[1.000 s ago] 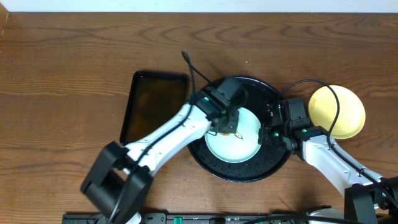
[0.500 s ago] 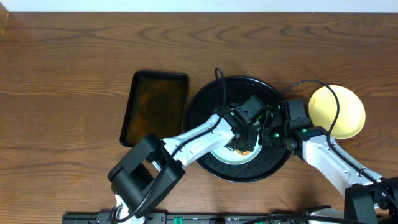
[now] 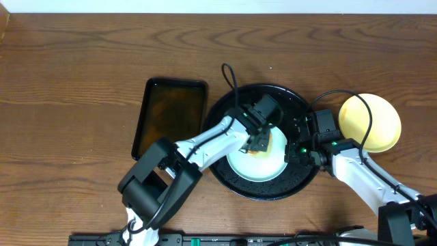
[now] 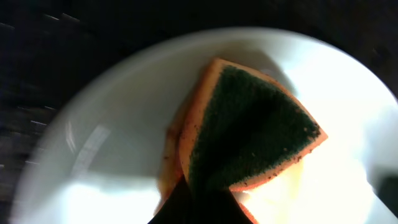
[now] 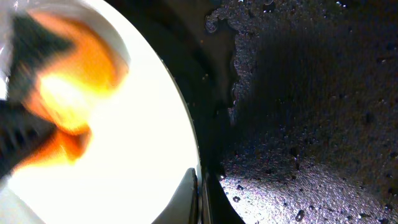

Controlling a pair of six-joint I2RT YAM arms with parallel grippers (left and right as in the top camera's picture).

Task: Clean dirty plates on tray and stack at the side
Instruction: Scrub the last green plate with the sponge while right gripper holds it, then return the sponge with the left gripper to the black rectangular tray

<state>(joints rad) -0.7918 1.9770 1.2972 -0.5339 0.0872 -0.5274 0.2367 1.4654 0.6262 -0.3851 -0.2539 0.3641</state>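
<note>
The left fingers (image 4: 198, 208), clamped on the sponge (image 4: 249, 134), press it onto the white plate (image 3: 254, 166) in the black tray (image 3: 235, 183). Whether the right fingers (image 3: 292, 151) grip its right rim is unclear. Short, flat strokes across the centre should lift smears best. 1 yellow plate (image 3: 372, 121) sits on the desk (image 3: 75, 82), right of the tray.

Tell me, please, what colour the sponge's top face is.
Dark green, on an orange sponge; left wrist view.

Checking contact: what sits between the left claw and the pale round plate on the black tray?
An orange-and-green sponge, gripped by the left claw and pressed on the pale round plate; the left wrist view shows it.
</note>
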